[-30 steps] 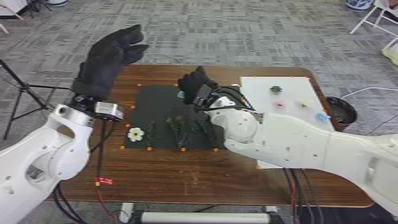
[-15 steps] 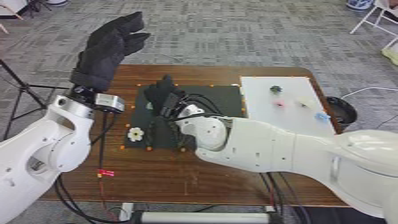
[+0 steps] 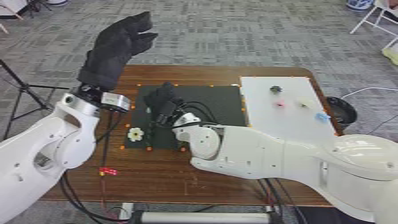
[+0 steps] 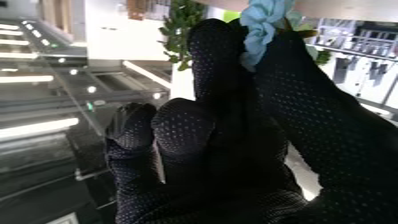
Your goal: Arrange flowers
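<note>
In the head view my right hand (image 3: 163,99) is over the left part of the black mat (image 3: 218,100), with a pale blue flower (image 3: 149,110) at its fingers. The right wrist view has the blue flower (image 4: 258,24) pinched between thumb and finger of my right hand (image 4: 240,145), green leaves (image 4: 181,22) beside it. A white flower (image 3: 135,134) lies at the mat's front left, a thin green stem just right of it. My left hand (image 3: 115,47) is raised past the table's back left corner, fingers relaxed.
At the right, a white board (image 3: 266,117) holds a dark green piece (image 3: 276,89), a pink flower (image 3: 281,104), a pale yellow flower (image 3: 304,103) and a blue flower (image 3: 322,116). My right forearm crosses the mat's front. A black bin (image 3: 344,111) stands beyond the table's right edge.
My right hand has moved left across the mat with the blue flower, then slightly toward the table's front. The left hand has risen a little and shifted slightly right.
</note>
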Robot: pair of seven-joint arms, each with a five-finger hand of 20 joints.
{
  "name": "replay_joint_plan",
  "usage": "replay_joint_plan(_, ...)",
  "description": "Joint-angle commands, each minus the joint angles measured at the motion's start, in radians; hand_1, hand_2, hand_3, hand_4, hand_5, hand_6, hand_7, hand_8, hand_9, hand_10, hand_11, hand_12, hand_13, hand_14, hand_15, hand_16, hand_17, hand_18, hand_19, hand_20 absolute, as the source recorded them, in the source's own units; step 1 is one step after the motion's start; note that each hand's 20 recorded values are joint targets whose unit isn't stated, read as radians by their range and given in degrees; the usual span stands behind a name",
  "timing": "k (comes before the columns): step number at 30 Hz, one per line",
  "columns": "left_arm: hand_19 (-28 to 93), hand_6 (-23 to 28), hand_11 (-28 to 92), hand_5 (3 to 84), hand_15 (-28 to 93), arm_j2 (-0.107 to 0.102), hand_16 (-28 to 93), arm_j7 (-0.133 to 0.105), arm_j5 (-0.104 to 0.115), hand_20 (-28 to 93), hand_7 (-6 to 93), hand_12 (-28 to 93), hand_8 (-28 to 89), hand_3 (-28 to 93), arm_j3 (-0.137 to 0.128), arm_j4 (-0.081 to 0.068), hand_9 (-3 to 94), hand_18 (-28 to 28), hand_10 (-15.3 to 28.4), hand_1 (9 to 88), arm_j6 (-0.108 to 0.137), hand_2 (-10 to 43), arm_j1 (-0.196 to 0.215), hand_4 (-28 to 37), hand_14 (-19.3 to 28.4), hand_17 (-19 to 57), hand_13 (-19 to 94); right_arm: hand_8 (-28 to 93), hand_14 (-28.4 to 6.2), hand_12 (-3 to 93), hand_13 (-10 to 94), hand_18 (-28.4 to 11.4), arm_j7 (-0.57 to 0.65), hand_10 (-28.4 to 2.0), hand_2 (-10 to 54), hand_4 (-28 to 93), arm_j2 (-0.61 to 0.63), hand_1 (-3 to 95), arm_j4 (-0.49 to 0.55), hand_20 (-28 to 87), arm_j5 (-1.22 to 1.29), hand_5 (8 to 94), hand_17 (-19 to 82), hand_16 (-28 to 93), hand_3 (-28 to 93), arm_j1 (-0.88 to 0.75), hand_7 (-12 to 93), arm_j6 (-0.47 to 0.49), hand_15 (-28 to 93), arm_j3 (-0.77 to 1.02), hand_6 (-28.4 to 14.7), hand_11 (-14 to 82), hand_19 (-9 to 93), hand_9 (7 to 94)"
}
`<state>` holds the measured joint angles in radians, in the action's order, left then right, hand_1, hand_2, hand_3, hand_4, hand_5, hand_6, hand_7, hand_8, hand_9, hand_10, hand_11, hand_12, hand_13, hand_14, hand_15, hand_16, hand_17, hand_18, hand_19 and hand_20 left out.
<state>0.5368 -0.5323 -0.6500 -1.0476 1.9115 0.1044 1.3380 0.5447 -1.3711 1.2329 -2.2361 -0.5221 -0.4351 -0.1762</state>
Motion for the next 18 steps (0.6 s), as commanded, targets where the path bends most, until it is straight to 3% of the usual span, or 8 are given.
replay_joint_plan(1, 38, 2.9, 19, 31.2, 29, 0.035, 6, -0.006, 0.002, 14, 17.9, 19, -8, 69, 0.016, -0.017, 24.2, 19.9, 11.2, 25.3, -0.027, -2.4, -0.029, -25.6, 13.7, -9.0, 20, -2, -8.8, 49.7, 64, -21.5, 0.033, -6.9, -9.1, -26, -0.023, 46.1, -0.011, 56, -0.036, 73.3, 30, 31, 83, -0.010, 41, -0.022, 83, 0.015, 3.2, 21.8, 87, 80.2)
replay_joint_plan(5, 38, 2.8, 19, 31.2, 29, 0.041, 6, -0.001, -0.003, 14, 18.0, 19, -8, 69, 0.005, -0.016, 24.2, 19.9, 11.2, 25.3, -0.043, -2.4, -0.021, -25.5, 13.6, -9.0, 20, -2, -8.7, 49.5, 64, -21.5, 0.039, -6.8, -9.1, -27, -0.030, 46.1, -0.006, 57, -0.038, 73.2, 30, 31, 83, -0.029, 41, -0.021, 83, 0.026, 3.3, 21.5, 87, 80.2)
replay_joint_plan(18, 38, 2.8, 19, 31.1, 29, 0.050, 6, 0.000, -0.003, 14, 17.9, 19, -8, 69, 0.020, -0.024, 24.2, 19.9, 11.1, 25.3, -0.063, -2.4, -0.036, -25.6, 13.8, -9.0, 20, -3, -8.7, 48.1, 64, -21.6, 0.057, -6.6, -8.2, -28, -0.044, 45.6, -0.030, 57, -0.023, 71.8, 30, 31, 80, -0.040, 40, -0.060, 83, 0.035, 3.9, 21.2, 87, 79.1)
